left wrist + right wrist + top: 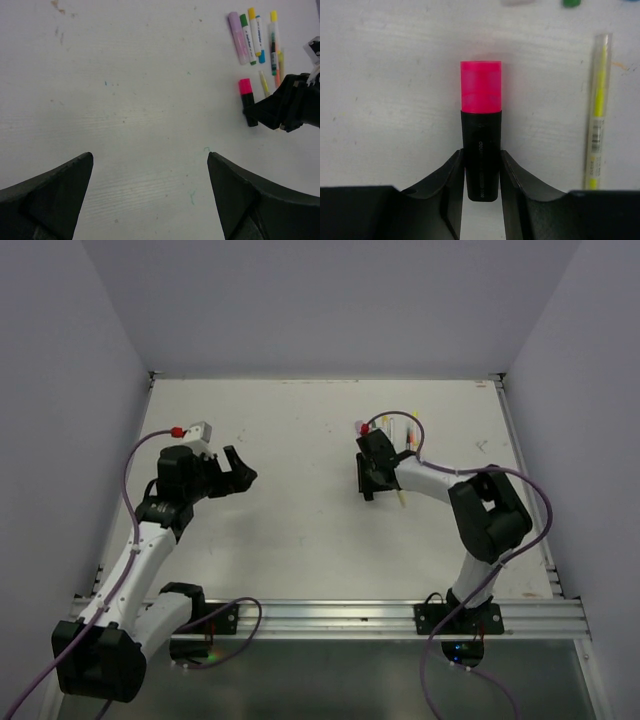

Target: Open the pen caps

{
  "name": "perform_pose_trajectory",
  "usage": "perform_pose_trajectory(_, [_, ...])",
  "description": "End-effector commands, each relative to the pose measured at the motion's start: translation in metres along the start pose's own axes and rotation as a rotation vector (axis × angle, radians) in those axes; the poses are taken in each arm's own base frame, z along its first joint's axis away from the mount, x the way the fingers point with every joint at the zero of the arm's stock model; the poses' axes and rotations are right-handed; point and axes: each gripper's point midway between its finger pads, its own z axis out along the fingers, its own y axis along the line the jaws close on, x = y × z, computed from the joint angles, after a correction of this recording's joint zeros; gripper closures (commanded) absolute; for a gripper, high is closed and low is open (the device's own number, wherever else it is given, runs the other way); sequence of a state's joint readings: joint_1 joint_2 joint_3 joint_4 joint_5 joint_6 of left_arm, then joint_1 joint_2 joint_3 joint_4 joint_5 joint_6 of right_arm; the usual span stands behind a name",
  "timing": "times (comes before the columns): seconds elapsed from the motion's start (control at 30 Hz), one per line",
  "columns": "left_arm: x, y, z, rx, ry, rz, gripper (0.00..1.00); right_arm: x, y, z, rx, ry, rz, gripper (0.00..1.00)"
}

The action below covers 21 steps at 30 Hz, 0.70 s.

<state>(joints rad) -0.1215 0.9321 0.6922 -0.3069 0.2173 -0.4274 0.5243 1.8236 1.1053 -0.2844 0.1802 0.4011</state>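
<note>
In the left wrist view, part of the middle of the black-and-pink highlighter [246, 100] is hidden by the right gripper [252, 118]. In the right wrist view, its sides are covered by the fingers [440, 190], and three pen ends [571, 3] are cut off at the top edge. Overhead, the pens [412, 432] are too small to be told apart.

Left arm [130, 560] and right arm [430, 478]: white links, black joints; purple cables [128, 468] loop alongside; black wedge-shaped pincer fingers [50, 200].
</note>
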Motion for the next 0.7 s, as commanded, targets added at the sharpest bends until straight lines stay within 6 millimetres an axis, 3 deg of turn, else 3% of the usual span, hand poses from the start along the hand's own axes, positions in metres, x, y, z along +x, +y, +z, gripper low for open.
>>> perform_pose_trajectory(0.0, [-0.003,-0.038,0.002,0.199,0.003,-0.082,0.00,-0.008,0.029,-0.036,-0.114,-0.089,-0.023,0.92])
perform_pose_trajectory(0.03, [-0.003,-0.043,0.005,0.213,0.011,-0.109,0.00,-0.018,0.038,-0.052,-0.160,-0.144,-0.023,0.92])
perform_pose_trajectory(0.1, [-0.006,-0.062,0.006,0.245,0.015,-0.098,0.01,-0.011,0.055,-0.068,-0.234,-0.170,-0.049,0.94])
perform_pose_trajectory(0.13, [-0.005,-0.069,0.008,0.250,0.026,-0.107,0.01,-0.021,0.065,-0.087,-0.292,-0.229,-0.046,0.94])
perform_pose_trajectory(0.17, [-0.012,-0.078,0.008,0.254,0.006,-0.101,0.01,-0.011,0.070,-0.092,-0.322,-0.230,-0.060,0.94])
perform_pose_trajectory(0.2, [-0.007,-0.098,0.007,0.301,0.019,-0.086,0.01,-0.015,0.077,-0.099,-0.356,-0.265,-0.059,0.94])
perform_pose_trajectory(0.37, [-0.003,-0.147,0.007,0.423,0.041,-0.143,0.11,-0.013,0.100,-0.144,-0.510,-0.390,-0.090,0.95])
perform_pose_trajectory(0.47, [-0.015,-0.170,0.010,0.458,-0.009,-0.144,0.17,-0.013,0.108,-0.162,-0.570,-0.450,-0.098,0.95])
perform_pose_trajectory(0.57, [-0.008,-0.199,0.011,0.483,-0.004,-0.119,0.20,-0.008,0.118,-0.174,-0.632,-0.470,-0.128,0.95])
perform_pose_trajectory(0.67, [-0.006,-0.214,0.017,0.474,-0.017,-0.110,0.25,-0.008,0.121,-0.183,-0.662,-0.502,-0.132,0.95])
